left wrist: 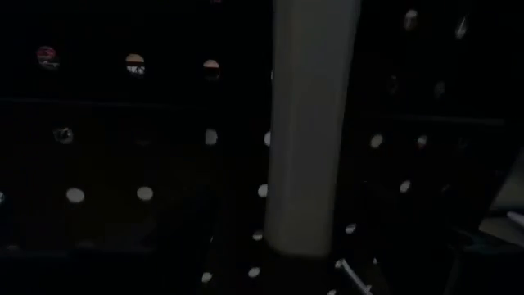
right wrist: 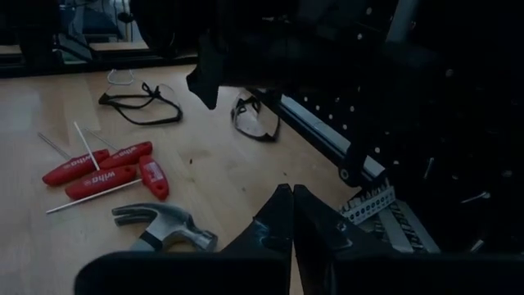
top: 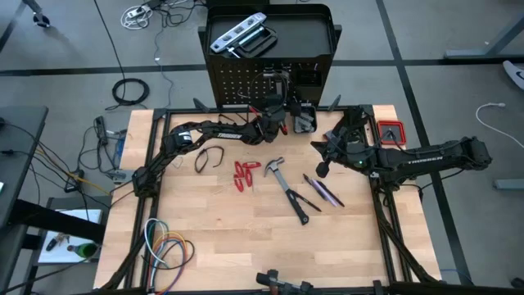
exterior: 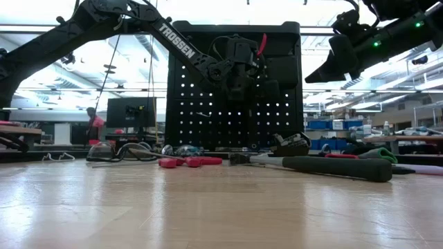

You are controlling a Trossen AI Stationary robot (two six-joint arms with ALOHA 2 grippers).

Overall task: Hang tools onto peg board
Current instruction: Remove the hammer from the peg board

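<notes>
The black peg board (top: 246, 78) stands upright at the table's far edge, under a tray that holds a silver level (top: 237, 34). My left gripper (top: 278, 111) is raised against the board's face (exterior: 239, 69), with something red (exterior: 261, 43) beside it. In the left wrist view a pale upright bar (left wrist: 307, 131) stands close before the holes. My right gripper (right wrist: 291, 192) is shut and empty, raised above the table's right half (top: 321, 164). A hammer (top: 286, 184), red-handled tools (top: 243, 174) and dark screwdrivers (top: 323, 190) lie flat on the wood.
Safety glasses (top: 209, 157) lie left of the red tools. A small black bit box (top: 304, 119) sits at the board's foot. A red case (top: 391, 131) lies at the far right, and coiled coloured cables (top: 164, 246) at the near left corner. The near middle of the table is bare wood.
</notes>
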